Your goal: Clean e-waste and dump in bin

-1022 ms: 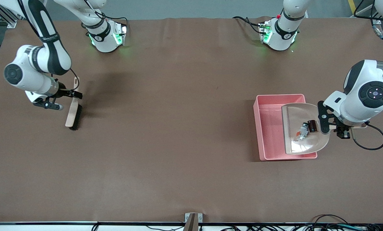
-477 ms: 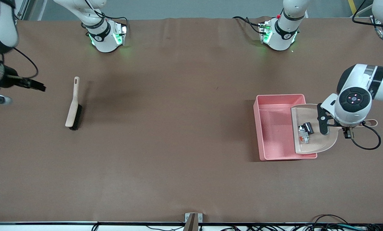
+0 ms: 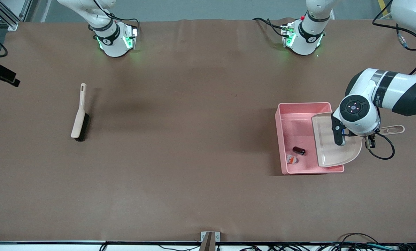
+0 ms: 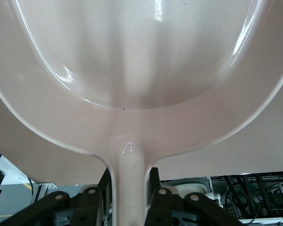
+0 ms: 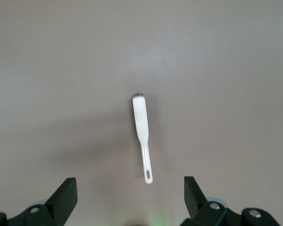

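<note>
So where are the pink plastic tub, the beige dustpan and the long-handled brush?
Pink plastic tub (image 3: 284,139): front view, floor with two small items on it.
Beige dustpan (image 3: 328,148): front view, inside of scoop.
Long-handled brush (image 3: 78,122): front view, beige back.

A wide surface (image 3: 194,139) is covered by a brown sheet, lightly creased. Grey floor (image 3: 201,8) is seen along its upper edge. A metal frame (image 3: 0,12) is seen at one upper corner. Dark cables (image 3: 333,245) are strung along the lower edge, beside a small bracket (image 3: 209,238).
</note>
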{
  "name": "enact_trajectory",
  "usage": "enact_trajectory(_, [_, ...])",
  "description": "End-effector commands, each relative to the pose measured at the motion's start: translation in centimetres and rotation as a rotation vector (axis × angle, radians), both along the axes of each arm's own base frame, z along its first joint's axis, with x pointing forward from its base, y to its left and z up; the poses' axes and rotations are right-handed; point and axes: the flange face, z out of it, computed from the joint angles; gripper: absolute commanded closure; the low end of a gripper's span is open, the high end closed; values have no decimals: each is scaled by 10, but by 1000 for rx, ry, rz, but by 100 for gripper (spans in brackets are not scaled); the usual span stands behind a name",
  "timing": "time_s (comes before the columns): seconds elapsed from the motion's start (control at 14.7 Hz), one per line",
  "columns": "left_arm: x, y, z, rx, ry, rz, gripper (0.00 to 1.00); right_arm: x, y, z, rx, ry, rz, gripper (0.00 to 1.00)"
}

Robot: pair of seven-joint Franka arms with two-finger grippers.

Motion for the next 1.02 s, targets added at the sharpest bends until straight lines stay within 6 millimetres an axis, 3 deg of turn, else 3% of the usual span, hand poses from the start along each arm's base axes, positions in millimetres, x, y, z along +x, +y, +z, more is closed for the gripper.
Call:
enact_trajectory(0.0, [6, 5, 29, 20, -49, 19, 93, 36, 15, 14, -16, -29, 22, 0])
enact_trajectory(0.07, [10, 3, 41, 11, -69, 18, 93, 38, 15, 14, -15, -29, 22, 0])
enact_trajectory(0.41, [21, -52, 99, -222, -149, 22, 92, 39, 31, 15, -8, -31, 55, 0])
enact_trajectory(0.54, [21, -89, 107, -308, -168, -23, 92, 41, 35, 15, -7, -37, 63, 0])
enact_trajectory(0.68, [19, -127, 99, -397, -171, -10, 92, 41, 48, 14, -7, -37, 85, 0])
enact_trajectory(0.82, [11, -178, 80, -445, -154, -31, 92, 42, 52, 14, -6, -37, 93, 0])
enact_trajectory(0.95, [2, -223, 61, -494, -137, -73, 85, 43, 54, 14, -7, -46, 98, 0])
